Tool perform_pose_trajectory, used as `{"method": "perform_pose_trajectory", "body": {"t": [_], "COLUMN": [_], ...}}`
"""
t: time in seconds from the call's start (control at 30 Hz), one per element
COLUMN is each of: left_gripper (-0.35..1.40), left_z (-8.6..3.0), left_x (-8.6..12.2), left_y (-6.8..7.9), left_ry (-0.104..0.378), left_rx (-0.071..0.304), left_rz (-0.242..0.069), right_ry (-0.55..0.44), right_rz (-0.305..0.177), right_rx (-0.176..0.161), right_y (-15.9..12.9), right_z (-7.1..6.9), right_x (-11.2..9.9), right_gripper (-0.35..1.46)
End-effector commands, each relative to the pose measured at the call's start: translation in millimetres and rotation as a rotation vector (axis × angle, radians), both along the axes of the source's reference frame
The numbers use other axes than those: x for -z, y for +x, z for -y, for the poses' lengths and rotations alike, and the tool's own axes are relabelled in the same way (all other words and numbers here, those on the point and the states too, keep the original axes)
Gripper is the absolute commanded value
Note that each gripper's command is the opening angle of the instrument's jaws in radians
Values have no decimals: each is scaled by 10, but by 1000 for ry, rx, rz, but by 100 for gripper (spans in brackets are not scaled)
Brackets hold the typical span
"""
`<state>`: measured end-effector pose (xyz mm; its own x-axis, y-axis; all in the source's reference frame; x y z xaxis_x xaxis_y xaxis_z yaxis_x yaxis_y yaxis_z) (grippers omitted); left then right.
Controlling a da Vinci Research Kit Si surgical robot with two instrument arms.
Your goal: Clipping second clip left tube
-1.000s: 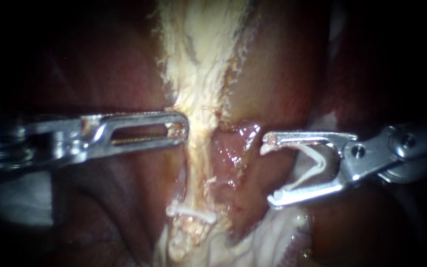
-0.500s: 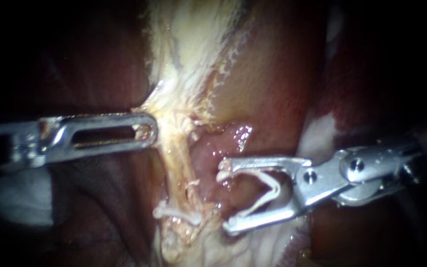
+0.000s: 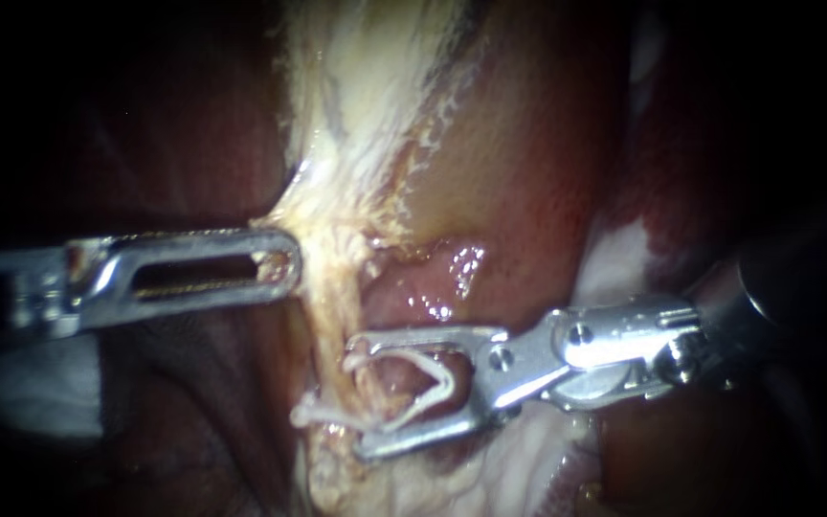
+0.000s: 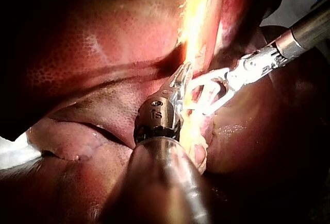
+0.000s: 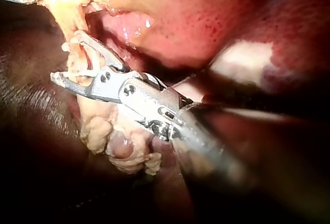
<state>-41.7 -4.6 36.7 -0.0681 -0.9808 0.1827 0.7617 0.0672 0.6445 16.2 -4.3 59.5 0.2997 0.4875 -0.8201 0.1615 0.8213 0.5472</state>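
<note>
A pale, stringy tube runs down the middle of the endoscope view. My left instrument has its slotted jaws shut on the tube's upper part and holds it to the left. A white clip sits across the tube lower down. My right instrument stands open, a white V-shaped clip seated between its jaws. The jaws straddle the tube just above the lower clip. In the right wrist view the same jaws reach around the pale strand. The left wrist view shows both instruments' jaws meeting at the tube.
Dark red liver lies on both sides of the tube. A wet pink pocket opens just right of it. Pale fatty tissue bunches below the right instrument. A white patch shows under the left shaft.
The right instrument moved left and down until its open jaws straddle the tube. The left instrument first pulled the tube leftward, then stayed put.
</note>
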Motion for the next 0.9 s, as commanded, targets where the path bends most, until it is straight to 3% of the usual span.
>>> {"method": "perform_pose_trajectory", "body": {"t": [0.03, 0.47, 0.73, 0.9], "left_gripper": [-35, -35, -35, -35], "left_z": [0, 4, 4, 4], "left_x": [1, 8, 7, 7], "left_y": [0, -3, -3, -3], "left_ry": [0, -4, -4, -4], "left_rx": [1, 0, -1, -1], "left_rz": [-1, 0, 0, 0], "right_ry": [5, 20, 67, 71], "right_rz": [1, -3, -43, -49], "right_rx": [-2, 8, 65, 72], "right_y": [2, 31, 39, 48], "right_z": [0, 7, 17, 18], "right_x": [-2, -11, -3, -2], "right_gripper": [60, 60, 59, 59]}}
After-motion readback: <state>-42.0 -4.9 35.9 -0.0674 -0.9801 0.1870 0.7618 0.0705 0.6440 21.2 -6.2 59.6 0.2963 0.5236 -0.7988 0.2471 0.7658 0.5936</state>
